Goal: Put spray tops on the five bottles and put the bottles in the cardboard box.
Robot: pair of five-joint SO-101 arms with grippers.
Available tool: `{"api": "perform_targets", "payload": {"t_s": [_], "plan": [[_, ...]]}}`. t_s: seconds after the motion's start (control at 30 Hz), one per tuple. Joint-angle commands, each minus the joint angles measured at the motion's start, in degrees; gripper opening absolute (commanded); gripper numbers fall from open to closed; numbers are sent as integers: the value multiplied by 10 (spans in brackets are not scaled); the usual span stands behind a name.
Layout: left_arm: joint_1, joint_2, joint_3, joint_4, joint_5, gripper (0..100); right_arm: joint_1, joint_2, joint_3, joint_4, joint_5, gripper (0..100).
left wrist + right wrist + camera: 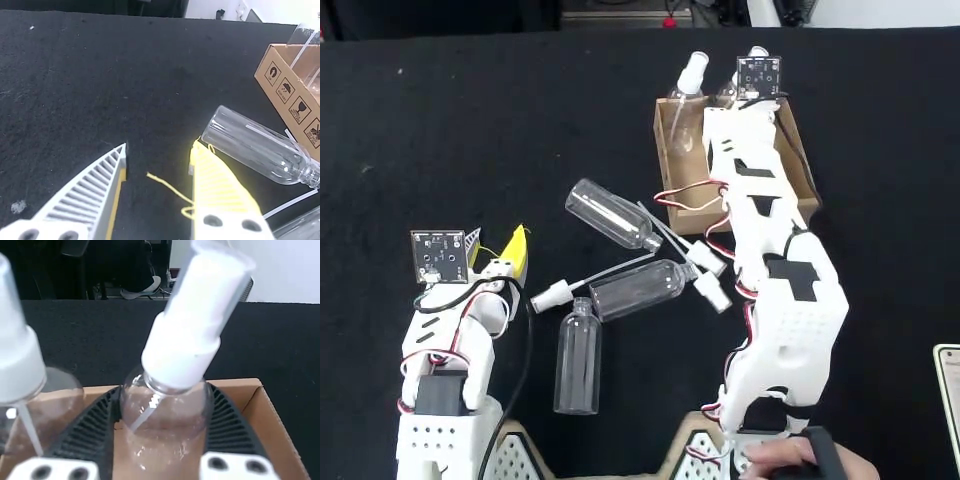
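My right gripper (165,390) is part open around a clear bottle (165,435) with a white spray top (197,330), standing upright in the far end of the cardboard box (675,205). A second topped bottle (685,100) stands in the box beside it. Three bottles lie on the black table: one untopped (612,214) near the box, one (640,288) with a spray top (555,295) lying by its neck, and one untopped (578,362) nearest the arms. Three loose spray tops (705,258) (712,292) lie in front of the box. My left gripper (160,147) is open and empty, left of the bottles.
The right arm (770,250) stretches across the box and hides much of its inside. A pale flat object (948,390) sits at the right edge. Bare black table (470,130) spreads to the far left.
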Motion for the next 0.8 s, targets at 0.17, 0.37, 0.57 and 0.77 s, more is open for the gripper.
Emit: {"api": "perform_targets", "payload": {"t_s": [0.17,0.37,0.57,0.77], "plan": [[-2,3,12,2,6,202,-6,-7,-22,5,1,164],[-2,3,12,2,6,202,0,-7,-22,6,1,262],[-2,3,12,2,6,202,-2,-8,-27,37,1,283],[-2,3,12,2,6,202,-1,-9,-26,37,1,283]]}}
